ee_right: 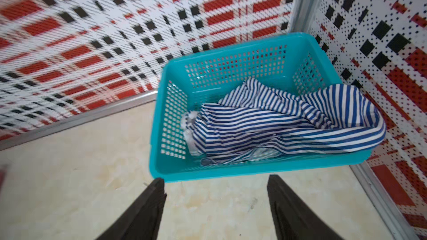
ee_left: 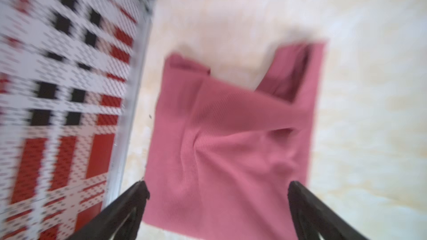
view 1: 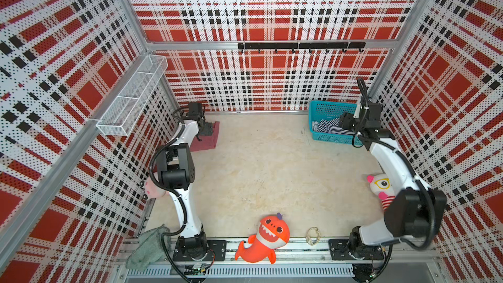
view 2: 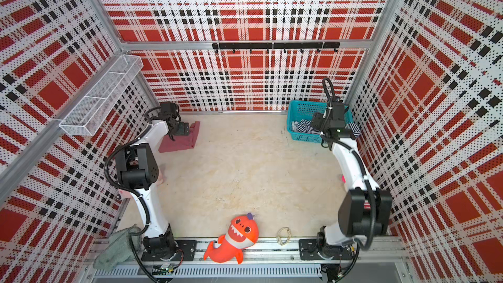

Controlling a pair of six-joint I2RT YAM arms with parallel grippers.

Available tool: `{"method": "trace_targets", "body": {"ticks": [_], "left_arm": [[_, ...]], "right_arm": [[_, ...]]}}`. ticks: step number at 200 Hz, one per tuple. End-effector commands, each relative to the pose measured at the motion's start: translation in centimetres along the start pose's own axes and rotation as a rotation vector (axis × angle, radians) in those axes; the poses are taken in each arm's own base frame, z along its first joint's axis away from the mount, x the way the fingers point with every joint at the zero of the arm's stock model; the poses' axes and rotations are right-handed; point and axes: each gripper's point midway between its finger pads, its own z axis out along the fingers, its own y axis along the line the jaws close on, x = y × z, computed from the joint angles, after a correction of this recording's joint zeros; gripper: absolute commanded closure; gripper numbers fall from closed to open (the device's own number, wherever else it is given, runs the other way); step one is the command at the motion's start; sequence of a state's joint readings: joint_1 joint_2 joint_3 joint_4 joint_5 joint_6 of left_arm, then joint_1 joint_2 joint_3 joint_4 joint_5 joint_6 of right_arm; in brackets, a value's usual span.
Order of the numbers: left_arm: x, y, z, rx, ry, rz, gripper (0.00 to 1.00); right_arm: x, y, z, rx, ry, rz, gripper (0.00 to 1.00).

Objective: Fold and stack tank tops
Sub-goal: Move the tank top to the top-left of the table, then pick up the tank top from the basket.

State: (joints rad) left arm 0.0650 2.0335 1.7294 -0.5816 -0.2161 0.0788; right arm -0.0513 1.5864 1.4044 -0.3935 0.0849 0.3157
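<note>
I see the teal basket (ee_right: 254,168) in the far right corner with the striped tank top (ee_right: 277,123) crumpled inside it, one fold draped over the rim toward the side wall. My right gripper (ee_right: 216,178) hangs just short of the basket, fingers spread, gripping nothing. At the far left, the rose tank top (ee_left: 231,135) lies folded on the table (ee_left: 358,111); my left gripper (ee_left: 217,184) is over its edge, fingers wide apart, holding nothing

Teal basket (view 1: 326,108) far back; orange shark plush (view 1: 265,238), grey-green towel (view 1: 147,249) at front
</note>
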Motion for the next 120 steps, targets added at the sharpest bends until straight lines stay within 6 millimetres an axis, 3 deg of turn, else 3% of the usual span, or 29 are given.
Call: {"method": "trace_targets", "body": {"ticks": [1,32,71,92,94,100,120], "left_arm": [[-2.0,-3.4,-5.2,0.089,-0.127,-0.057,0.02],[0.6,-7.6,-8.6,0.239,-0.225,-0.172,0.02],[4.3,-11.4,-13.1,0.345,-0.299,-0.234,0.02],[5.5,-11.5,-15.5,0.369,-0.333,-0.282,0.02],[5.8,-12.5,-16.0,0.390,-0.332,-0.269,0.02],[6.2,-12.9,-16.8,0.415,-0.343,-0.274,0.02],[7.3,-13.3,-17.9,0.443,-0.342,-0.298,0.02]], "right_arm": [[1.0,-3.5,3.6,0.140,0.110,-0.018,0.22],[1.2,-6.0,9.0,0.246,0.196,-0.036,0.09],[2.6,-8.8,15.1,0.286,0.272,-0.001,0.07],[4.5,-8.7,17.9,0.252,0.330,0.005,0.07],[4.6,-8.6,18.0,0.250,0.337,0.005,0.07],[4.8,-8.2,18.5,0.240,0.341,0.012,0.08],[5.9,-8.0,19.7,0.207,0.360,0.076,0.07]]}}
